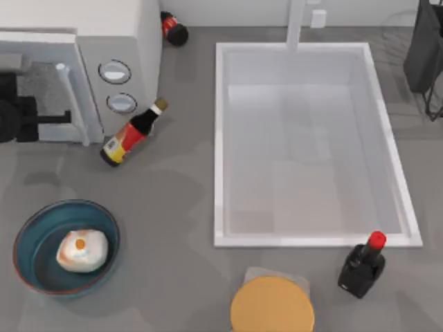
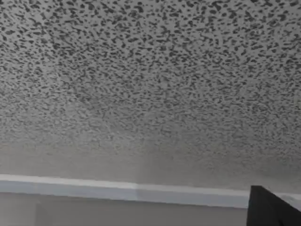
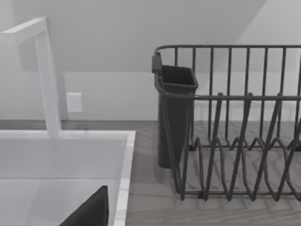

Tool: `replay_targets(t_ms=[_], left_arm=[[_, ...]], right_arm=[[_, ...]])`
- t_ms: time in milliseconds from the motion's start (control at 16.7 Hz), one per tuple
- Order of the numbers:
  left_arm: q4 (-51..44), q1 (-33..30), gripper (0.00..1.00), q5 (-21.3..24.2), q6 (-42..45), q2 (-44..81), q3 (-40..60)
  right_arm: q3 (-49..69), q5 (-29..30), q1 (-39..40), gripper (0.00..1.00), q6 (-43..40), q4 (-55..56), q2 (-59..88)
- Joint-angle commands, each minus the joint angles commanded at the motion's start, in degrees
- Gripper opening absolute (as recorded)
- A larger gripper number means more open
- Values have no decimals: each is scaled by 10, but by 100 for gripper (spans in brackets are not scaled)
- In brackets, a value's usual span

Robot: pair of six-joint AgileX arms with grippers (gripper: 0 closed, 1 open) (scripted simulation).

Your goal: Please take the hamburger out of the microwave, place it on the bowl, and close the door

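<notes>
On our grey table (image 1: pixel 173 207) the hamburger (image 1: pixel 82 250) sits in the bowl (image 1: pixel 28 238), while our left gripper (image 1: pixel 62 117), finger spread unclear, meets the microwave (image 1: pixel 131 41) door (image 1: pixel 38 86).

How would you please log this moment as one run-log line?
hamburger: in bowl | door: closed or nearly | left tool: at door window | right arm: parked by rack
</notes>
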Motion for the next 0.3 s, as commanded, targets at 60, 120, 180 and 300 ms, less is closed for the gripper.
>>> replay_targets(t_ms=[60, 120, 180, 300], left_arm=[[-2, -1, 0, -1, -1, 22, 26], [-4, -3, 0, -1, -2, 40, 45], [-6, -4, 0, -2, -2, 53, 58], [-7, -4, 0, -2, -2, 61, 66]], right_arm=[[0, 0, 0, 100, 0, 0, 0], [0, 0, 0, 100, 0, 0, 0], [0, 0, 0, 100, 0, 0, 0], [0, 0, 0, 100, 0, 0, 0]])
